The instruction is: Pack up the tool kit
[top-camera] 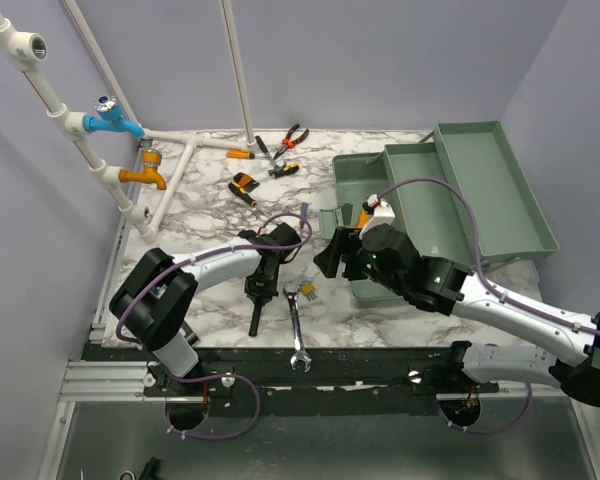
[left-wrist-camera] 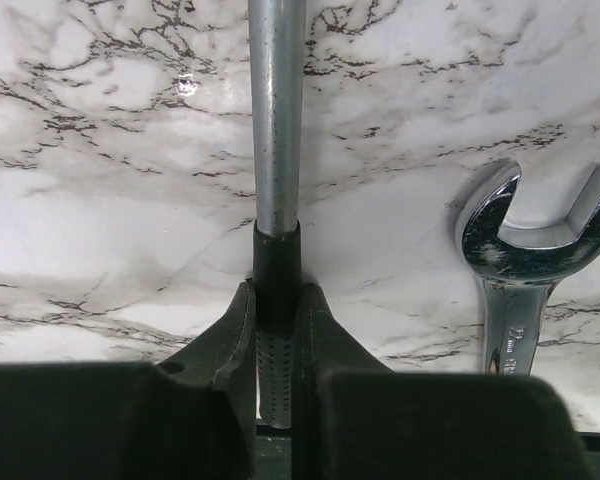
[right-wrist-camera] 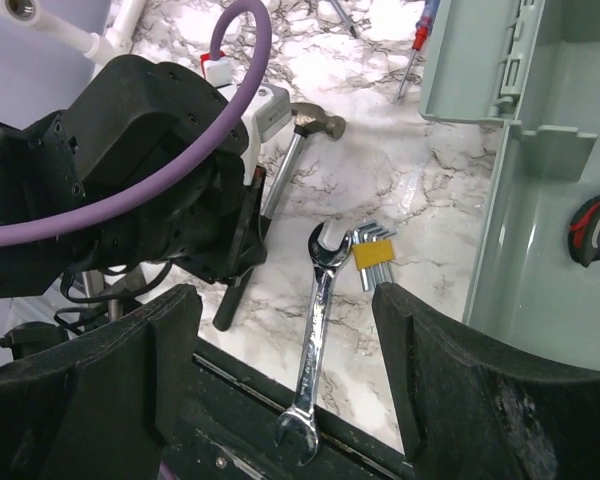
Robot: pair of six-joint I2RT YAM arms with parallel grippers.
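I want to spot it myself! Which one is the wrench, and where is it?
Look at the marble table, at the middle of its front edge. The wrench lies there, beside the black-handled hammer that the left hand holds. It alone is all shiny silver, with no coloured handle.

Both arms [top-camera: 220, 262] have white links, black joints, looping purple cables [right-wrist-camera: 261, 45] and matte black fingers [left-wrist-camera: 215, 350].

- White plastic pipes [top-camera: 240, 80] are rising from the far left corner of the grey-veined white marble tabletop [top-camera: 200, 215].
- A blue plastic tap [top-camera: 115, 122] and an orange plastic tap [top-camera: 145, 178] are hanging beside that tabletop's left edge.
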